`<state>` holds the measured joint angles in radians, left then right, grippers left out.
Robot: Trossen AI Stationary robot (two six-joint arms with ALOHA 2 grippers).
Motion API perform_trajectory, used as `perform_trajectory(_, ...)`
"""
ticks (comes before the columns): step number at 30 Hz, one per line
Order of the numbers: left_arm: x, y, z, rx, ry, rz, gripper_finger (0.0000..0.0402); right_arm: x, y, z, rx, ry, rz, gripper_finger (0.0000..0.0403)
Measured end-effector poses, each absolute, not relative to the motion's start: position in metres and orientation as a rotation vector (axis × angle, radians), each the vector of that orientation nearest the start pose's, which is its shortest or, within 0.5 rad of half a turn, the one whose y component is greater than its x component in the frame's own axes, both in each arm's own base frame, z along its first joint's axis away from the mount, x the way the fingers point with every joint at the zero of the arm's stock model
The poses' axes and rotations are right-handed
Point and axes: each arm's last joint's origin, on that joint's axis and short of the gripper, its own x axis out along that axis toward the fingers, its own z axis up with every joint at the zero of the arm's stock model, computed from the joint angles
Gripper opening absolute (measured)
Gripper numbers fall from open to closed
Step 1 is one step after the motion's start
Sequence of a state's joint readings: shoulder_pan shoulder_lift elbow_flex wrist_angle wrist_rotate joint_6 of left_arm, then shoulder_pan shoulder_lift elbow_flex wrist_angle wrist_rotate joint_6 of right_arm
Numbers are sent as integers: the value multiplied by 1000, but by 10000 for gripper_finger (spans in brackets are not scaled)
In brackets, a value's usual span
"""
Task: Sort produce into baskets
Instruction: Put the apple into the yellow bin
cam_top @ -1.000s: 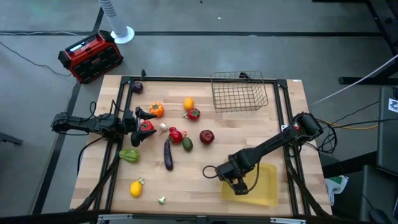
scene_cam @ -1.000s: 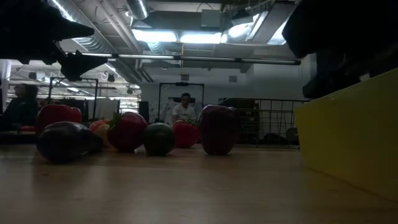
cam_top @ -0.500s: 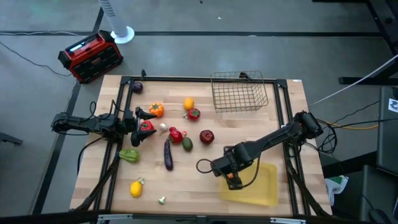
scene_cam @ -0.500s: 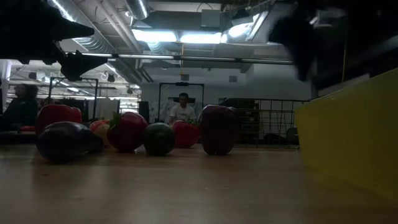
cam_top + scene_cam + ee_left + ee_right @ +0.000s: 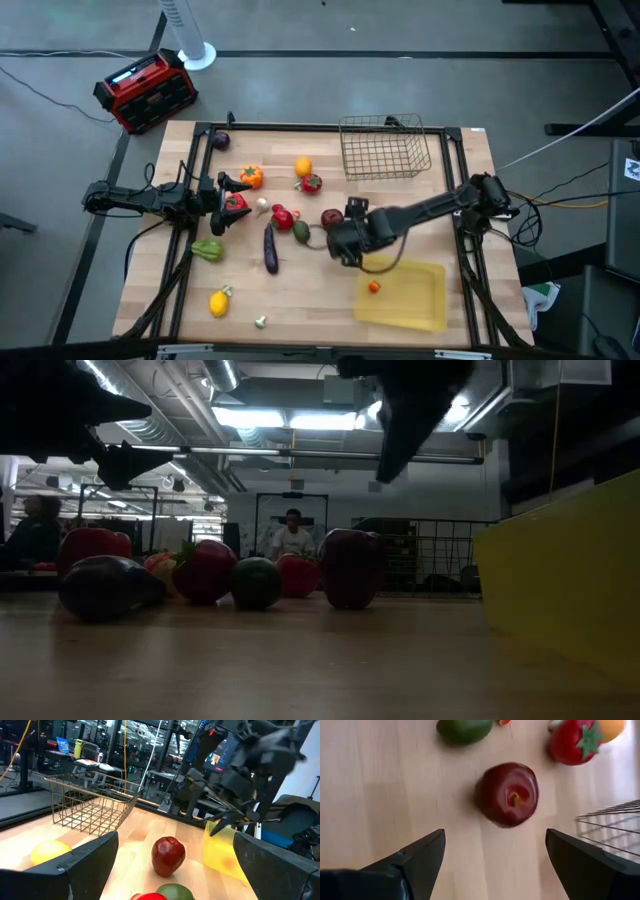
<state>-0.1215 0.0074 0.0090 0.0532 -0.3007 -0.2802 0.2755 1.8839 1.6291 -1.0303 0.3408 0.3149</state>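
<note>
My right gripper [image 5: 336, 240] [image 5: 495, 837] is open and empty, moving just on the near side of a dark red apple [image 5: 332, 218] [image 5: 507, 794] that rests on the table. A small orange piece [image 5: 373, 287] lies in the yellow tray [image 5: 418, 305]. The wire basket [image 5: 385, 148] stands at the far edge. My left gripper [image 5: 224, 196] [image 5: 175, 836] is open at the left, with a red pepper [image 5: 236, 203] by its fingers; whether they touch, I cannot tell. An avocado [image 5: 301, 231], an eggplant [image 5: 270, 248] and a tomato [image 5: 312, 183] lie nearby.
More produce is spread over the table's left half: an orange pepper [image 5: 251, 176], an orange [image 5: 303, 166], a green pepper [image 5: 208, 249], a lemon [image 5: 219, 302], a mushroom [image 5: 260, 321]. A red-and-black box [image 5: 148, 90] sits on the floor beyond the far left corner.
My right gripper has moved from over the yellow tray toward the table's far and left, and is still moving near the dark red apple. The small orange piece now lies uncovered in the tray.
</note>
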Motion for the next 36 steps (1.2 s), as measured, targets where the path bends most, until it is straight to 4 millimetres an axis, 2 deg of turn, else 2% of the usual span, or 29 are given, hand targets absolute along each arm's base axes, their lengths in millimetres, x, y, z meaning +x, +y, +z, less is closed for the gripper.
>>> perform_trajectory(7, 96, -3, 171, -289, -79, 171, 392, 387, 50, 261, 97, 1163, -190, 340)
perform_trajectory(14, 96, -3, 171, -289, -78, 170, 392, 394, 22, 254, 167, 1172, -221, 340)
perform_trajectory(19, 96, -3, 171, -289, -78, 170, 392, 397, 18, 248, 215, 1194, -176, 340)
perform_trajectory(30, 97, -3, 171, -290, -76, 171, 392, 408, 19, 214, 161, 1276, -189, 340)
perform_trajectory(36, 97, -3, 171, -290, -76, 171, 392, 412, 19, 205, 149, 1292, -202, 340)
